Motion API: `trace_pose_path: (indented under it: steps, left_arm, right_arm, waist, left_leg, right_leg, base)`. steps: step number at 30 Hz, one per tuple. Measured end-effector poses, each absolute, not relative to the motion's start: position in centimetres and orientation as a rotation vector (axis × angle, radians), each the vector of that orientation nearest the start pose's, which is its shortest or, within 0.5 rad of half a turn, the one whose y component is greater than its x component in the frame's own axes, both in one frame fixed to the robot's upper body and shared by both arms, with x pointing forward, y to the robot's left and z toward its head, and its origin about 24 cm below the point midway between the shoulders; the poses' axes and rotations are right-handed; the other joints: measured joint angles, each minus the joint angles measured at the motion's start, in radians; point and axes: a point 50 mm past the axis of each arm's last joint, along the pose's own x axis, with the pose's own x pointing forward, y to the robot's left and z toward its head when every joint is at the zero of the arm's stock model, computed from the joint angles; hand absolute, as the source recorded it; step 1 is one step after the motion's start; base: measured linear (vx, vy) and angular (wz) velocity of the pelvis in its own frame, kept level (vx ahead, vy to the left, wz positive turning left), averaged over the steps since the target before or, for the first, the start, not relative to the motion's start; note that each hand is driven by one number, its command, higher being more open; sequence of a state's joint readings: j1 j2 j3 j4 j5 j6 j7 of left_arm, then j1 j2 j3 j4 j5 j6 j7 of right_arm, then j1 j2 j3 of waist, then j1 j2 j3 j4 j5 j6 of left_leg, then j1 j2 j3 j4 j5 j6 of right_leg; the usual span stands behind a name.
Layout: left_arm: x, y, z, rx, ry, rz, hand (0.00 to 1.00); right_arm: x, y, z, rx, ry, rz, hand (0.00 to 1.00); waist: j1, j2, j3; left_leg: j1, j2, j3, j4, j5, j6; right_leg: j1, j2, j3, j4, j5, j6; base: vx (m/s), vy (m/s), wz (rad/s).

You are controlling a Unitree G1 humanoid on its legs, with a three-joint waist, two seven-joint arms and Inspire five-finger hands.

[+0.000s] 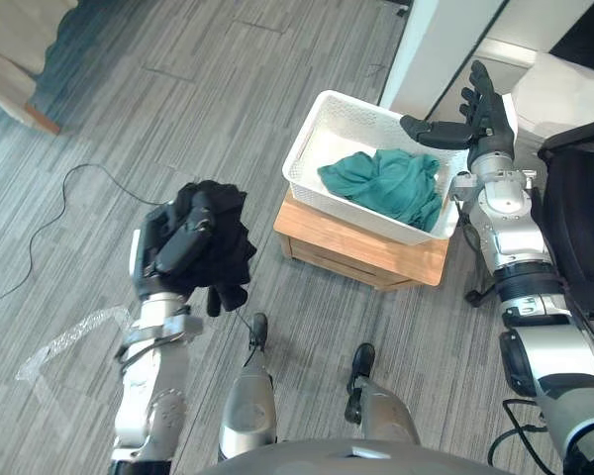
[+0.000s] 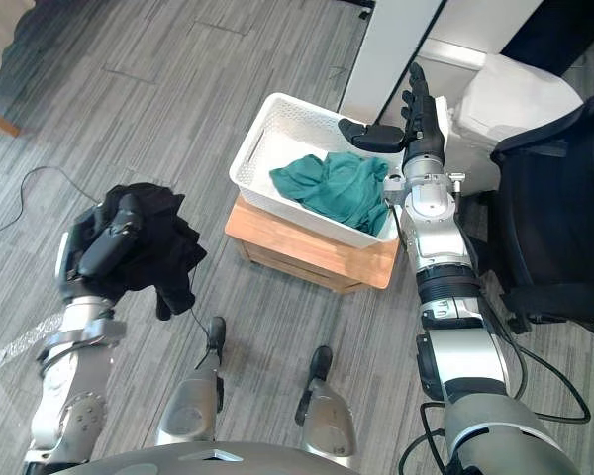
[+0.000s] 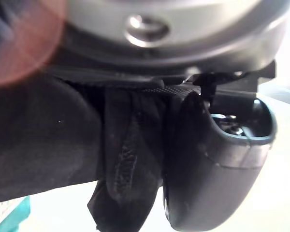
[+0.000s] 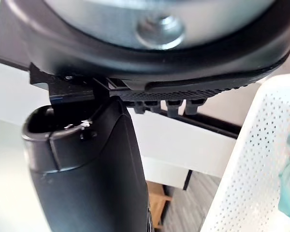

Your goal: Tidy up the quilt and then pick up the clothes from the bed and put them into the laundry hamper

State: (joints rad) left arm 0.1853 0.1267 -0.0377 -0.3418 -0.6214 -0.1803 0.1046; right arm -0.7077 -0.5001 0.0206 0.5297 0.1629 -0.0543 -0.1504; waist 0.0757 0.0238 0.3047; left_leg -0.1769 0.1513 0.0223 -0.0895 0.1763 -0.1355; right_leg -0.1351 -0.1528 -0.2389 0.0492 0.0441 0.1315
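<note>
Nearest the robot, the left arm rises from the lower left with its forearm upright. The left hand (image 1: pixel 181 240) is raised over the grey plank floor (image 1: pixel 178 99), its fingers curled tight round a bunched black garment (image 1: pixel 230 242). The cloth bulges out past the knuckles and hangs in loose folds on the side toward the hamper. In the left wrist view the dark fabric (image 3: pixel 130 159) is pinched between the palm and the thumb (image 3: pixel 217 169). This garment is in the air, well apart from the hamper and nearer the robot than it. A strip of clear plastic (image 1: pixel 69 341) lies on the floor beside that arm. Farther out stands a low wooden stand (image 1: pixel 356 247), and on it sits the white perforated laundry hamper (image 1: pixel 307 139) with a crumpled teal garment (image 1: pixel 386 183) lying inside, toward its right end. The right arm reaches forward along the hamper's right side. At the hamper's far right corner the right hand (image 1: pixel 480 114) is open and holds nothing, its fingers straight and pointing away. Its thumb sticks out sideways over the hamper's rim. The right wrist view shows that thumb (image 4: pixel 87 174) beside the hamper's wall (image 4: pixel 251 169). Behind the right arm are a white seat (image 1: pixel 574 94) and a black object (image 1: pixel 584 218).
</note>
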Motion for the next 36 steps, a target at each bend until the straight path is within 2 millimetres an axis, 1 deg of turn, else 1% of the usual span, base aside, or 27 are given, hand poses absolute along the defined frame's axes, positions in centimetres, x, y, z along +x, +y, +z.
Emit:
trace_pose_path:
  steps: [2, 3, 4, 6, 8, 9, 10, 12, 13, 14, 15, 16, 17, 18, 19, 21, 22, 24, 25, 26, 27, 28, 29, 30, 31, 33, 36]
  left_arm:
    - [20.9, 16.6, 10.6, -0.531, -0.352, 0.055, 0.0]
    - [20.8, 16.5, 11.3, -0.534, -0.38, 0.055, 0.0]
    - [20.8, 16.4, 12.2, -0.51, -0.421, 0.051, 0.0]
    - [21.0, 16.4, 13.2, -0.473, -0.469, 0.063, 0.0]
    - [21.5, 16.8, 14.1, -0.445, -0.514, 0.115, 0.0]
    - [21.7, 17.2, 14.6, -0.426, -0.541, 0.153, 0.0]
    - [21.8, 17.5, 14.9, -0.423, -0.559, 0.173, 0.0]
    - [22.3, 18.6, 16.1, -0.376, -0.621, 0.266, 0.0]
    - [22.5, 18.8, 16.3, -0.354, -0.63, 0.287, 0.0]
    - [23.1, 19.2, 16.6, -0.298, -0.643, 0.323, 0.0]
    - [23.3, 19.3, 16.7, -0.274, -0.646, 0.332, 0.0]
    - [23.8, 19.6, 16.7, -0.234, -0.647, 0.347, 0.0]
    - [24.0, 19.7, 16.7, -0.209, -0.644, 0.357, 0.0]
    - [24.7, 19.8, 16.5, -0.186, -0.627, 0.361, 0.0]
    - [25.3, 19.7, 16.3, -0.159, -0.608, 0.364, 0.0]
    - [26.8, 20.2, 15.9, -0.107, -0.558, 0.373, 0.0]
    - [27.1, 20.4, 15.7, -0.093, -0.544, 0.378, 0.0]
    - [28.4, 20.8, 15.6, -0.028, -0.507, 0.397, 0.0]
    - [28.7, 20.9, 15.7, -0.021, -0.501, 0.403, 0.0]
    - [29.4, 21.2, 15.9, 0.0, -0.491, 0.413, 0.0]
    - [30.1, 21.6, 16.2, 0.029, -0.487, 0.425, 0.0]
    - [30.4, 21.8, 16.4, 0.053, -0.484, 0.436, 0.0]
    - [31.1, 22.2, 16.8, 0.084, -0.477, 0.454, 0.0]
    - [31.4, 22.3, 17.0, 0.09, -0.475, 0.461, 0.0]
    - [32.2, 22.5, 17.5, 0.098, -0.468, 0.475, 0.0]
    - [33.0, 22.6, 17.9, 0.102, -0.457, 0.485, 0.0]
    - [34.1, 23.0, 18.7, 0.116, -0.439, 0.51, 0.0]
  right_arm:
    - [35.3, -24.5, 16.4, -0.316, -0.274, -0.234, 1.0]
    - [34.9, -24.7, 15.8, -0.313, -0.263, -0.242, 1.0]
    - [34.3, -25.4, 15.0, -0.3, -0.246, -0.267, 1.0]
    - [33.2, -26.3, 13.7, -0.259, -0.224, -0.32, 1.0]
    - [30.9, -27.3, 11.1, -0.231, -0.173, -0.403, 1.0]
    - [29.5, -27.5, 9.8, -0.2, -0.15, -0.438, 1.0]
    - [28.7, -27.6, 9.1, -0.179, -0.135, -0.456, 1.0]
    - [25.9, -27.2, 5.5, -0.113, -0.033, -0.511, 1.0]
    - [25.1, -27.2, 4.4, -0.104, 0.004, -0.523, 1.0]
    - [23.0, -27.2, 1.9, -0.084, 0.104, -0.553, 1.0]
    - [22.2, -27.1, 1.0, -0.073, 0.142, -0.565, 1.0]
    - [20.7, -26.8, -0.7, -0.057, 0.215, -0.58, 1.0]
    - [20.0, -26.7, -1.5, -0.05, 0.251, -0.588, 1.0]
    - [18.5, -26.6, -3.2, -0.045, 0.332, -0.599, 1.0]
    - [17.3, -26.6, -4.6, -0.046, 0.4, -0.606, 1.0]
    - [14.2, -26.2, -8.1, -0.025, 0.587, -0.627, 1.0]
    - [13.4, -26.0, -8.8, -0.017, 0.63, -0.631, 1.0]
    - [9.9, -25.0, -11.4, 0.005, 0.795, -0.644, 1.0]
    - [9.0, -24.7, -12.0, 0.012, 0.835, -0.649, 1.0]
    - [7.1, -24.2, -13.2, 0.025, 0.922, -0.658, 1.0]
    - [5.8, -23.6, -14.1, 0.029, 0.993, -0.652, 1.0]
    - [5.2, -23.3, -14.4, 0.037, 1.026, -0.652, 1.0]
    - [4.0, -22.7, -15.1, 0.064, 1.081, -0.66, 1.0]
    - [3.6, -22.4, -15.3, 0.075, 1.104, -0.662, 1.0]
    - [2.5, -21.7, -15.9, 0.094, 1.159, -0.659, 1.0]
    - [1.8, -21.3, -16.2, 0.107, 1.199, -0.657, 1.0]
    - [1.2, -20.9, -16.5, 0.128, 1.232, -0.644, 1.0]
  waist:
    - [-0.018, -0.002, -0.003]
    - [-0.027, -0.003, -0.005]
    - [-0.035, -0.002, -0.007]
    - [-0.047, -0.002, -0.015]
    - [-0.063, -0.005, -0.062]
    - [-0.077, -0.007, -0.082]
    - [-0.085, -0.012, -0.091]
    - [-0.111, -0.03, -0.114]
    - [-0.115, -0.034, -0.121]
    - [-0.129, -0.039, -0.145]
    - [-0.137, -0.04, -0.152]
    - [-0.15, -0.042, -0.16]
    - [-0.158, -0.043, -0.161]
    - [-0.168, -0.043, -0.166]
    - [-0.169, -0.043, -0.17]
    - [-0.183, -0.046, -0.184]
    - [-0.188, -0.046, -0.191]
    - [-0.194, -0.049, -0.21]
    - [-0.195, -0.05, -0.216]
    - [-0.2, -0.053, -0.223]
    - [-0.209, -0.057, -0.226]
    - [-0.214, -0.059, -0.228]
    - [-0.218, -0.063, -0.231]
    - [-0.219, -0.065, -0.233]
    - [-0.22, -0.071, -0.237]
    - [-0.222, -0.074, -0.239]
    - [-0.237, -0.074, -0.239]
  left_leg:
    - [0.017, 0.0, 0.017, -0.001, 0.0, 0.0]
    - [0.023, 0.001, 0.024, -0.001, -0.001, -0.001]
    - [0.033, 0.002, 0.035, -0.001, -0.001, -0.001]
    - [0.043, 0.003, 0.042, -0.001, -0.001, -0.001]
    - [0.046, 0.005, 0.064, -0.001, -0.006, -0.007]
    - [0.046, 0.007, 0.071, -0.001, -0.008, -0.007]
    - [0.049, 0.009, 0.077, -0.001, -0.008, -0.008]
    - [0.073, 0.021, 0.113, -0.001, -0.017, -0.015]
    - [0.078, 0.023, 0.122, -0.001, -0.019, -0.016]
    - [0.084, 0.028, 0.144, -0.001, -0.024, -0.018]
    - [0.085, 0.029, 0.148, -0.001, -0.025, -0.018]
    - [0.09, 0.034, 0.162, -0.001, -0.029, -0.021]
    - [0.095, 0.035, 0.167, -0.001, -0.029, -0.021]
    - [0.102, 0.037, 0.173, -0.001, -0.031, -0.022]
    - [0.109, 0.039, 0.181, -0.001, -0.039, -0.032]
    - [0.122, 0.047, 0.197, -0.001, -0.043, -0.034]
    - [0.122, 0.05, 0.199, -0.001, -0.044, -0.035]
    - [0.127, 0.056, 0.206, -0.001, -0.047, -0.04]
    - [0.126, 0.057, 0.206, -0.002, -0.048, -0.04]
    - [0.127, 0.058, 0.208, -0.002, -0.049, -0.04]
    - [0.13, 0.058, 0.208, -0.002, -0.048, -0.039]
    - [0.132, 0.058, 0.209, -0.002, -0.048, -0.038]
    - [0.134, 0.057, 0.212, -0.001, -0.05, -0.036]
    - [0.135, 0.057, 0.215, -0.002, -0.05, -0.035]
    - [0.138, 0.055, 0.22, -0.002, -0.051, -0.035]
    - [0.144, 0.052, 0.225, -0.002, -0.052, -0.035]
    - [0.151, 0.049, 0.233, -0.002, -0.056, -0.034]
  right_leg:
    - [0.005, 0.0, 0.013, 0.0, 0.002, 0.003]
    - [0.006, 0.0, 0.021, -0.001, 0.003, 0.005]
    - [0.01, 0.0, 0.029, -0.003, 0.006, 0.008]
    - [0.017, 0.001, 0.036, -0.004, 0.01, 0.009]
    - [0.016, 0.004, 0.054, -0.024, 0.023, 0.011]
    - [0.016, 0.007, 0.06, -0.034, 0.028, 0.009]
    - [0.016, 0.009, 0.066, -0.036, 0.03, 0.01]
    - [0.015, 0.02, 0.097, -0.04, 0.033, 0.008]
    - [0.015, 0.022, 0.105, -0.044, 0.035, 0.008]
    - [0.015, 0.028, 0.124, -0.059, 0.041, 0.007]
    - [0.015, 0.03, 0.128, -0.065, 0.043, 0.008]
    - [0.015, 0.034, 0.139, -0.073, 0.046, 0.012]
    - [0.016, 0.035, 0.144, -0.073, 0.047, 0.013]
    - [0.017, 0.037, 0.154, -0.073, 0.047, 0.013]
    - [0.018, 0.04, 0.166, -0.075, 0.049, 0.014]
    - [0.03, 0.052, 0.189, -0.091, 0.051, 0.014]
    - [0.03, 0.054, 0.19, -0.093, 0.051, 0.014]
    - [0.033, 0.059, 0.195, -0.098, 0.054, 0.015]
    - [0.034, 0.06, 0.196, -0.1, 0.054, 0.015]
    - [0.036, 0.06, 0.196, -0.103, 0.055, 0.015]
    - [0.04, 0.06, 0.196, -0.103, 0.056, 0.015]
    - [0.042, 0.06, 0.196, -0.103, 0.056, 0.015]
    - [0.042, 0.06, 0.199, -0.103, 0.06, 0.009]
    - [0.042, 0.06, 0.201, -0.103, 0.06, 0.009]
    - [0.042, 0.059, 0.207, -0.103, 0.064, 0.009]
    - [0.044, 0.057, 0.213, -0.103, 0.065, 0.01]
    - [0.047, 0.055, 0.219, -0.103, 0.064, 0.009]
  base:
    - [-0.05, 0.014, -0.19]
    - [-0.02, 0.009, -0.24]
    - [-0.02, 0.005, -0.19]
    - [-0.02, 0.004, -0.14]
    - [0.01, 0.005, -0.24]
    - [0.02, -0.002, -0.24]
    - [0.02, -0.011, -0.32]
    - [-0.01, -0.02, -0.44]
    - [-0.03, -0.028, -0.48]
    - [-0.02, -0.024, -0.36]
    - [-0.03, -0.028, -0.4]
    - [-0.02, -0.021, -0.24]
    - [-0.04, -0.026, -0.28]
    - [-0.03, -0.02, -0.24]
    - [-0.04, -0.021, -0.29]
    - [-0.02, -0.022, -0.21]
    - [0.0, -0.027, -0.1]
    - [0.02, -0.024, -0.08]
    - [0.03, -0.017, -0.05]
    - [0.03, -0.01, 0.0]
    - [0.03, -0.007, 0.01]
    - [0.0, 0.0, 0.0]
    - [0.02, 0.004, -0.04]
    - [0.04, 0.008, -0.09]
    - [0.03, 0.008, -0.09]
    - [0.03, 0.01, -0.09]
    - [0.02, 0.009, -0.05]
